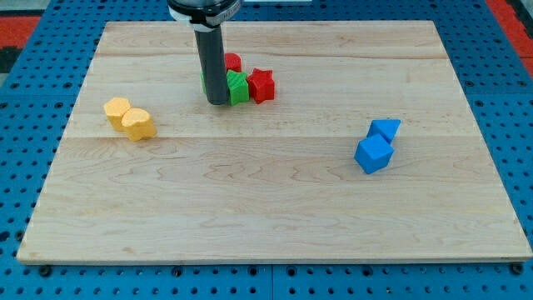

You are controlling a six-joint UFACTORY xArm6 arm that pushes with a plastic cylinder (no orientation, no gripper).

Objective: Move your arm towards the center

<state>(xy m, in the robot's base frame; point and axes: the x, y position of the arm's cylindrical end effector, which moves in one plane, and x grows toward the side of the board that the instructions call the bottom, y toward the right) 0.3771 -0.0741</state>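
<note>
Board (275, 192): pale wood with lengthwise grain. Surround (516, 100): blue, dotted with dark holes. Rod (213, 67): dark grey. Blocks: two yellow (129, 117), two blue (377, 145), green (237, 87), red star (261, 85), second red (232, 62).

Lab bench: wooden board (275, 208) on blue pegboard (500, 100).

straight dark rod (216, 67), black-and-white collar (204, 10)

Dark rod upright, entering from the view's top, my tip (217, 102) resting on the board
</note>
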